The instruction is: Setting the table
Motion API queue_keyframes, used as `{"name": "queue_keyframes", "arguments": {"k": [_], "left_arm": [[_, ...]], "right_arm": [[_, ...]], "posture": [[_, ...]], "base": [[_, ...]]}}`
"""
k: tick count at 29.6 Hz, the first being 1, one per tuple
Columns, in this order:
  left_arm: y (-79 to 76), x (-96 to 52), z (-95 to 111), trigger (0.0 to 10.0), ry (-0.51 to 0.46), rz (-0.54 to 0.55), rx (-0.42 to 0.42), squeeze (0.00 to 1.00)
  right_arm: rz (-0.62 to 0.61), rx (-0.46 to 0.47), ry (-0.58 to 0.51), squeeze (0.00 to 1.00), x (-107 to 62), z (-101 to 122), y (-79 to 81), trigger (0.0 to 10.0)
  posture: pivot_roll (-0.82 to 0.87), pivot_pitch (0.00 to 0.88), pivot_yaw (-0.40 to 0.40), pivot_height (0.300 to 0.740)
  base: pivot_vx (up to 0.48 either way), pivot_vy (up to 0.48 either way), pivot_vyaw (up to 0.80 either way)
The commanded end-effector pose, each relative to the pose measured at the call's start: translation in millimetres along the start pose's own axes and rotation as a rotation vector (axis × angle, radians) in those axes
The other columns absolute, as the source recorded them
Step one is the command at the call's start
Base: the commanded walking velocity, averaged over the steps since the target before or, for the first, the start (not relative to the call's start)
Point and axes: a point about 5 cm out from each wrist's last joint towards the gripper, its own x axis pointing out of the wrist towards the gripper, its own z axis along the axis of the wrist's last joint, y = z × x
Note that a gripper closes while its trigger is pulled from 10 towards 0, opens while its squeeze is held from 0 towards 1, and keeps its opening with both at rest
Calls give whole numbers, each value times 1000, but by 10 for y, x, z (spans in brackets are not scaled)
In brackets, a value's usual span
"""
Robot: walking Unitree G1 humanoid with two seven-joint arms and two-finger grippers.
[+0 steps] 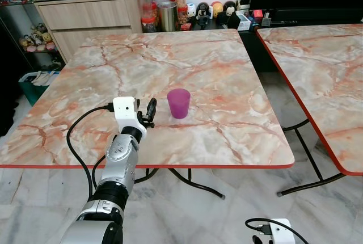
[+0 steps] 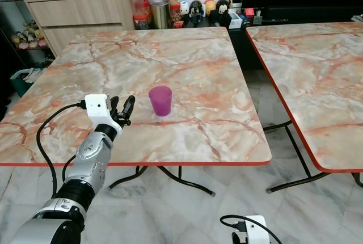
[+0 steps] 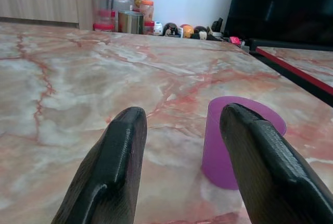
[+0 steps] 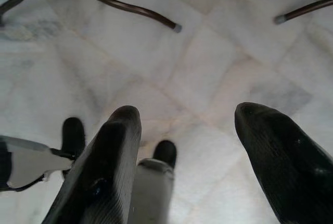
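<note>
From up at the robot's head, the two eye views look forward and down across the marble-patterned table [image 1: 215, 74], with a second table [image 1: 323, 79] at about two o'clock and a wooden cabinet [image 1: 85, 14] at eleven o'clock; both show the same scene, the right eye's picture shifted slightly sideways. The left wrist view sits low, close over the tabletop, looking along the left gripper [image 3: 182, 156] toward the purple cup [image 3: 234, 146] just beyond and the jars [image 3: 122, 13] far off, which the eye views share. The right wrist view points straight down along the right gripper [image 4: 182, 161] at the pale tiled floor [image 4: 208, 67] and table legs [image 4: 130, 8].
</note>
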Motion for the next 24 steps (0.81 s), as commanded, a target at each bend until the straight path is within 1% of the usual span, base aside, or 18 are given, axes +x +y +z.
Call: {"name": "queue_keyframes", "arguments": {"k": [1,12,19,24], "left_arm": [[1,20,37,10000,-4,-10,22,0],[9,18,48,10000,-11,-10,19,0],[1,25,58,10000,-15,-12,17,0],[16,43,87,10000,-29,5,8,0]], "right_arm": [[-2,20,9,0,-3,-33,28,10000],[-1,30,25,0,-13,-80,39,10000],[0,31,23,0,-9,-70,41,10000],[-3,22,4,0,11,9,28,10000]], "posture": [[49,0,85,740],[51,0,80,740],[53,0,75,740],[51,0,54,740]], "base": [[0,0,0],[0,0,0],[258,0,0],[271,0,0]]}}
